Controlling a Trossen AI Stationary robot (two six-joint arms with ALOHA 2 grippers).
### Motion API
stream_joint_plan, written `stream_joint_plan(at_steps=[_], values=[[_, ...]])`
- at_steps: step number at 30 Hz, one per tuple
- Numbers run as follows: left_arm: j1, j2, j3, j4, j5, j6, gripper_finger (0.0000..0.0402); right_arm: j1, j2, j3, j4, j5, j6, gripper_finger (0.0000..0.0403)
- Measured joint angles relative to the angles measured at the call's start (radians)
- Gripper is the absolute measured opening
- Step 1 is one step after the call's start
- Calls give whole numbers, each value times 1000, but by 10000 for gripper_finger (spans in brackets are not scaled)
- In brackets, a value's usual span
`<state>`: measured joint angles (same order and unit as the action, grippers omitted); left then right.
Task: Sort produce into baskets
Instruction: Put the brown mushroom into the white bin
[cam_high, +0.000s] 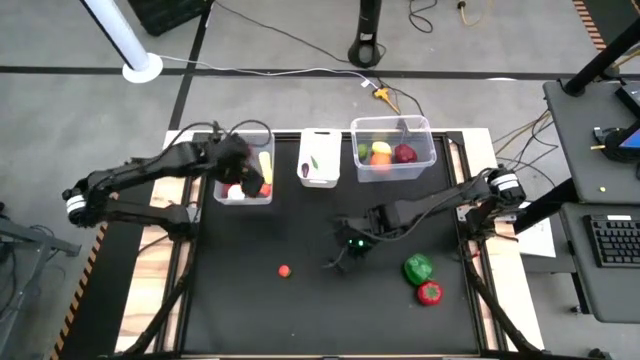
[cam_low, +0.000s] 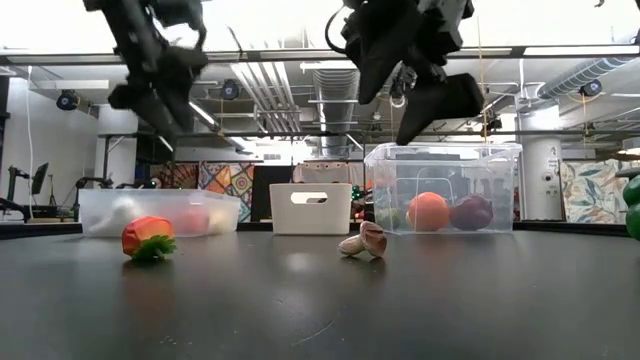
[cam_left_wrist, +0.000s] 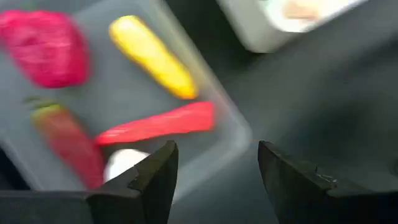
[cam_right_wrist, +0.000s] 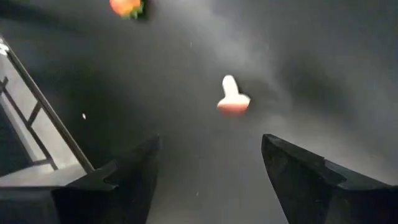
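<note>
Mushroom between strawberry and green pepper.

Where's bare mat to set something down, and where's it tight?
Free: the mat's near-left corner, left of the small red fruit, and the strip between it and the left clear tub. Tight: mid-right, where the right gripper hangs open over a mushroom, with the green pepper and red pepper beside.
</note>
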<state>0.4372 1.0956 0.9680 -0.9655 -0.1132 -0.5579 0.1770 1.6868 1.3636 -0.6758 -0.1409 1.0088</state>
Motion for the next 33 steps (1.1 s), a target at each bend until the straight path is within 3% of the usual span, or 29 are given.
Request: stream_joint_plan(at_steps=[7,15,19,33], values=[[-284,-97,0,114,-45,-130,203,20,48,0,1,1,84,265],[-532,-110,0,302,-292,-185,204,52,83,-1,12,30,44,257],[-562,-95,0,384,-306,-169,204,63,116,0,52,91,-12,252],[-567,-80,1,447,-305,-193,204,63,258,0,109,112,-43,213]])
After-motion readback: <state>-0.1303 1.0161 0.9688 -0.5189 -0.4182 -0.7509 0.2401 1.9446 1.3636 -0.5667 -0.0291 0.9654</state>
